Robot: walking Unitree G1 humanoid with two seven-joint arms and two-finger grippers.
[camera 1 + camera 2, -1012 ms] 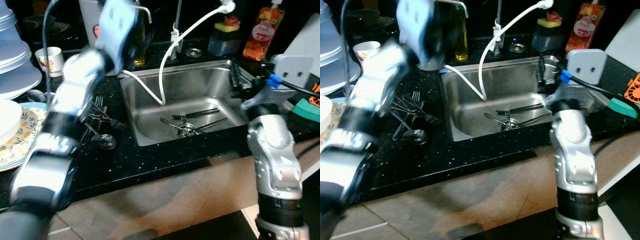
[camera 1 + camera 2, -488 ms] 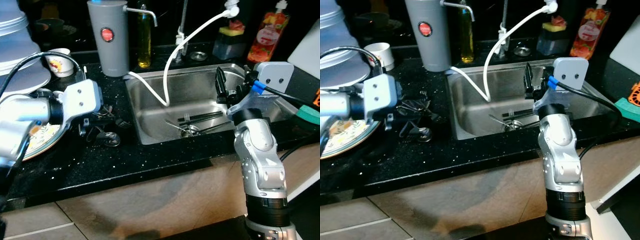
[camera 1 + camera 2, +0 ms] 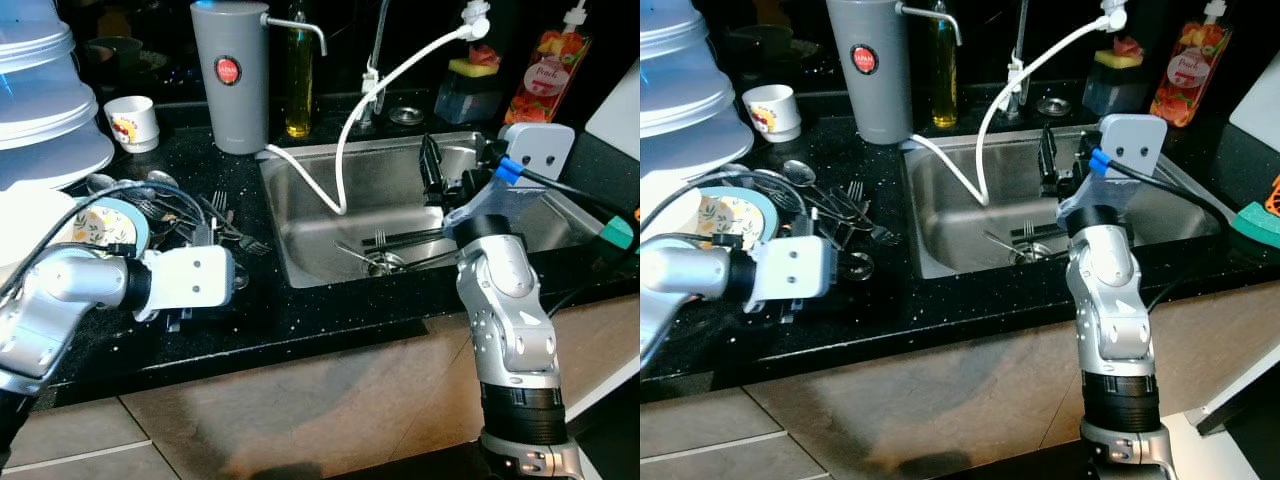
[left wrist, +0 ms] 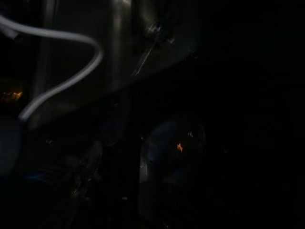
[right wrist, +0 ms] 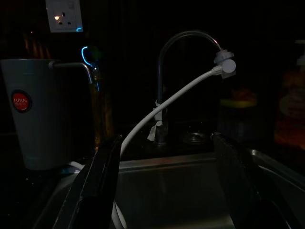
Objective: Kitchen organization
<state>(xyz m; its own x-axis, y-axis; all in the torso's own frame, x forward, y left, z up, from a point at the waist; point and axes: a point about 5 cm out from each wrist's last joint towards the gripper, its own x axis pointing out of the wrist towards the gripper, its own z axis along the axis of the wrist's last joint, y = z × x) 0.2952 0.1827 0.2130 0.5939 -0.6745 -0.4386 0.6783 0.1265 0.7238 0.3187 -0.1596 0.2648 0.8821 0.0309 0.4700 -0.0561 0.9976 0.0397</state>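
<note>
Left arm swung down to counter, right tool (image 5: 164, 191) spread empty over sink (image 3: 330, 215), grey dispenser (image 3: 232, 75) reads "JAPAN"

My left arm reaches in from the lower left of the head view, forearm lying nearly level, its white wrist block left of centre. The left gripper (image 3: 215, 285) sits just past that block, low and mostly hidden, so I can't read its fingers. My right arm stands upright at right of centre, elbow bent forward. The right gripper (image 3: 1064, 165) points away from me, fingers (image 5: 102, 176) spread wide apart with nothing between them.
</note>
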